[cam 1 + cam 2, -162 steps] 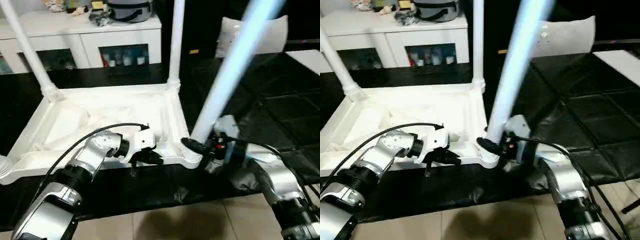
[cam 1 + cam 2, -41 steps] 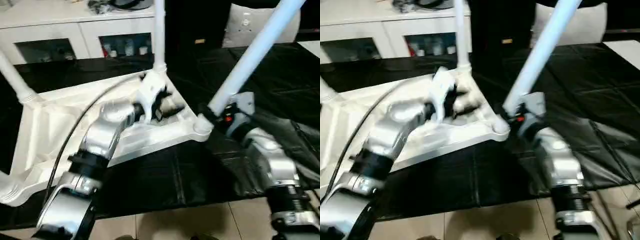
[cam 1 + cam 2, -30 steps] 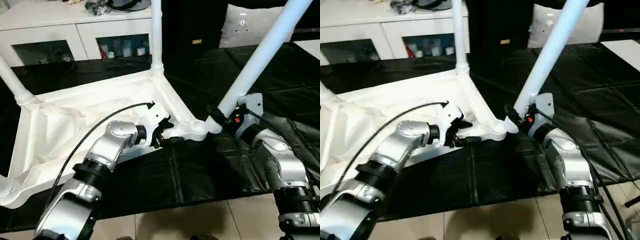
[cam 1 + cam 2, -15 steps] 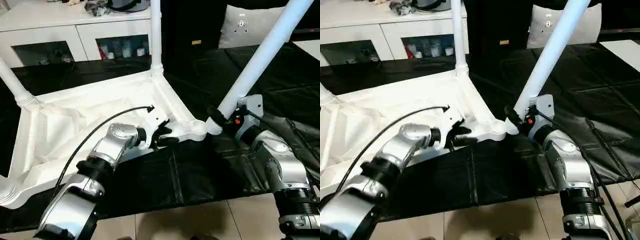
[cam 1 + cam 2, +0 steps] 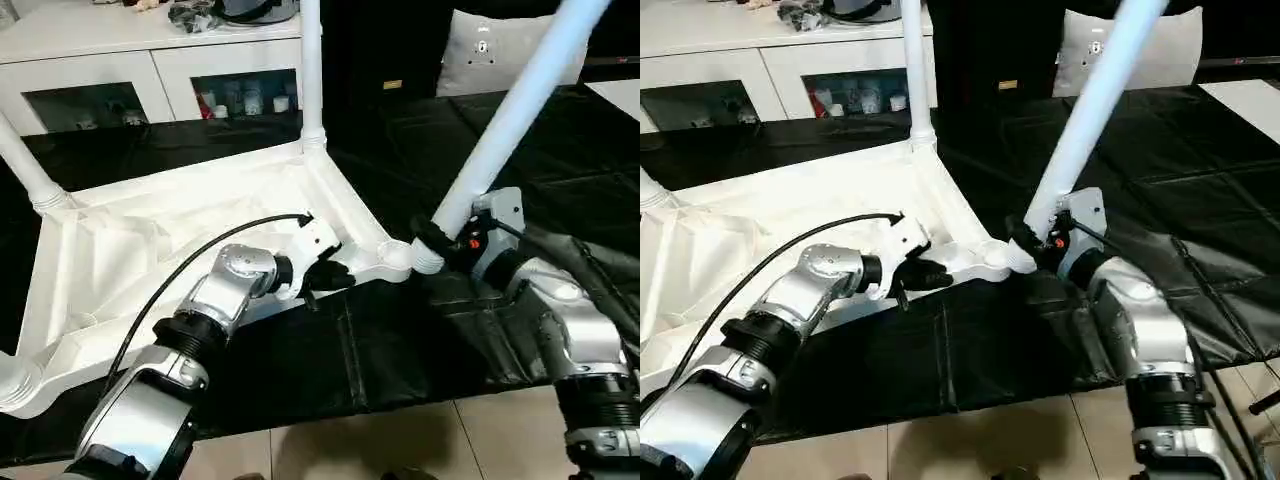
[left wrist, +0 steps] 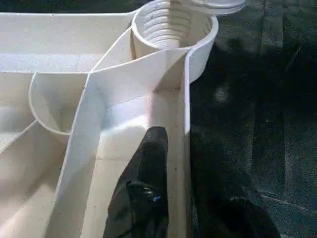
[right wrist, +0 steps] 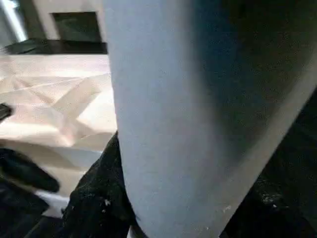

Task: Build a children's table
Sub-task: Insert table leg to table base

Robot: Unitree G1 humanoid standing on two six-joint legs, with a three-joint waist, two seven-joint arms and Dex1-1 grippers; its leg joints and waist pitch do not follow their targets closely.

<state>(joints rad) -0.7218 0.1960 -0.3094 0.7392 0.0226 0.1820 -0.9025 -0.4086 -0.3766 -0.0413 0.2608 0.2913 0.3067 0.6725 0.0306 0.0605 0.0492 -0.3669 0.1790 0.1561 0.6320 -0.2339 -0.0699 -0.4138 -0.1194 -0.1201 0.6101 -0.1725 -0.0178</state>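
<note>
Right gripper (image 5: 432,243) is clamped around the thick lower end of the fourth table leg (image 5: 510,120), one black finger (image 7: 99,198) showing at each side of the tube in the right wrist view. Its landmark is the open corner socket (image 6: 173,25) of the upturned tabletop (image 5: 150,250), the corner nearest the right arm. The leg's foot sits just beside that socket on the side away from the tabletop, touching or almost touching its outer wall, but not inside it; the left wrist view shows the threaded bore empty with the leg's end at its far edge.

The leg's long axis is the point. It leans steeply, its upper end tipped away from the socket and over the black mat (image 5: 420,350), whereas the socket's bore points straight up, as the seated leg (image 5: 312,70) at the far corner does. So the coming move, as I judge it, asks the right arm to lift the foot over the socket's lip toward the tabletop and swing the tube upright before pressing or twisting it down.

Left gripper (image 5: 335,277) pinches the tabletop's side wall (image 6: 185,124) just short of the socket, one finger (image 6: 148,163) inside the wall and one outside, apparently bracing the top.
</note>
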